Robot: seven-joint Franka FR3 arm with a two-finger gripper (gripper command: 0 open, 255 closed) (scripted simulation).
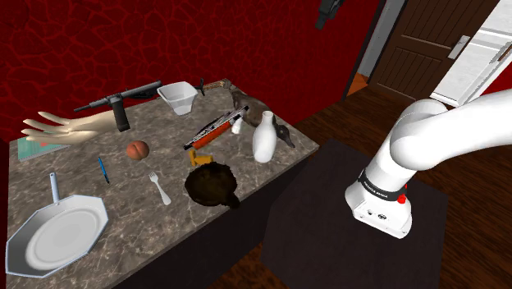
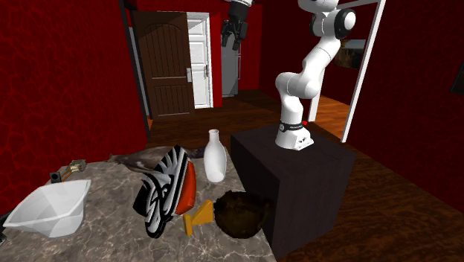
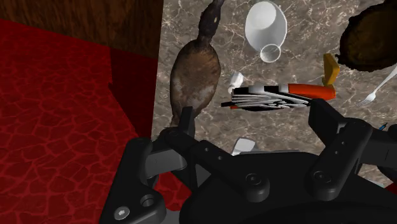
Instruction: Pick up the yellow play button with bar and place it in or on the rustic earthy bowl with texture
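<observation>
The yellow play button with bar [image 1: 198, 158] lies on the marble table [image 1: 98, 193], between a black, white and orange sneaker [image 1: 215, 129] and the dark rough bowl [image 1: 211, 184]. In the second exterior view the button [image 2: 197, 217] stands just beside the bowl [image 2: 239, 213]. My gripper [image 1: 330, 13] hangs high above the table's far end, well away from both. It also appears near the top of the second exterior view [image 2: 234, 33]. The wrist view looks down past the open, empty gripper [image 3: 257, 127] at the button [image 3: 330, 69] and the bowl [image 3: 372, 38].
A white vase [image 1: 263, 138] and a brown duck [image 3: 194, 76] stand near the sneaker [image 3: 280, 97]. A fork [image 1: 159, 187], peach [image 1: 137, 149], pen [image 1: 103, 170], white pan [image 1: 57, 234], hand model [image 1: 66, 127], gun [image 1: 119, 103] and white container [image 1: 180, 96] cover the rest.
</observation>
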